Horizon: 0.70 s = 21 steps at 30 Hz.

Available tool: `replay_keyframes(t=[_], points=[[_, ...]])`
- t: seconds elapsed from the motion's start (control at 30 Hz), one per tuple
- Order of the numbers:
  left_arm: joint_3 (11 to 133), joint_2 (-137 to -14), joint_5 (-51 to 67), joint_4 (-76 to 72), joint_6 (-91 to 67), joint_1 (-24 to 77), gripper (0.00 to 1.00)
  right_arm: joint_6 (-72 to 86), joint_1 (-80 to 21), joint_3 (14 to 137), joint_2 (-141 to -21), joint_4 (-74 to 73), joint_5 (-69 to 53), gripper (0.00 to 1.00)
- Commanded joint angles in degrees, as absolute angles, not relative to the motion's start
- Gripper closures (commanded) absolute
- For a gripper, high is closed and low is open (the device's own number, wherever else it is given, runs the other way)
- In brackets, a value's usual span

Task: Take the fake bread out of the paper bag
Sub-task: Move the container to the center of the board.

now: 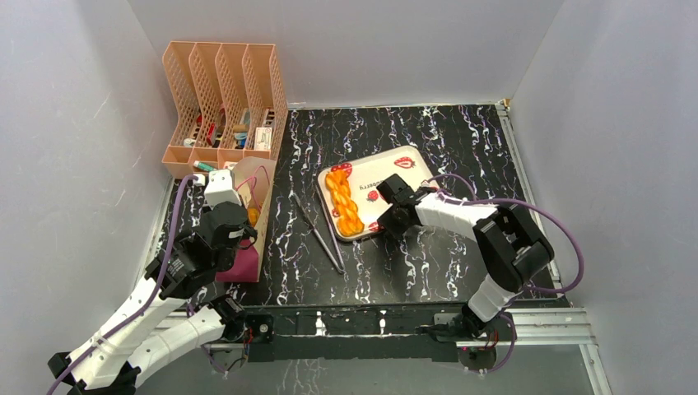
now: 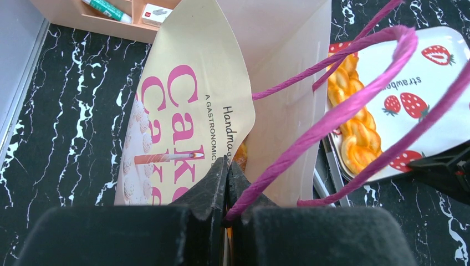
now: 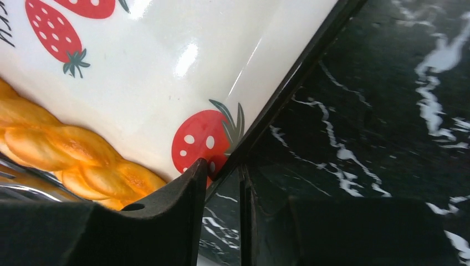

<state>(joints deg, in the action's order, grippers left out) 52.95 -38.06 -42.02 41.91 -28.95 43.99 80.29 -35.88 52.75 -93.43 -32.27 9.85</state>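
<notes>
Left gripper pressed together, pinching the top edge of the paper bag — an orange bread piece shows inside. Right gripper nearly together, astride the rim of the strawberry tray — can't tell if clamped. Braided loaf lies on the tray, right of the bag.

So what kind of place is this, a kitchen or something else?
Most likely a robot test cell, not a kitchen: plain grey walls box in a black marble-pattern table, and two arms are bolted to a metal rail at its near edge.
</notes>
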Motion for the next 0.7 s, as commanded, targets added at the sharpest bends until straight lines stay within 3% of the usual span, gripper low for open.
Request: replay_keyframes(t=[0.0,0.67], points=[[53.81,-38.32,-41.69,47.38,-28.19,43.77,1.0,84.68,-34.59,53.89,-99.07,-24.68,7.4,1.0],[56.17,-38.23,-41.3,49.28,-25.87,43.77,1.0,101.86,-20.73,56.41,-106.6,-23.02,7.18,1.0]])
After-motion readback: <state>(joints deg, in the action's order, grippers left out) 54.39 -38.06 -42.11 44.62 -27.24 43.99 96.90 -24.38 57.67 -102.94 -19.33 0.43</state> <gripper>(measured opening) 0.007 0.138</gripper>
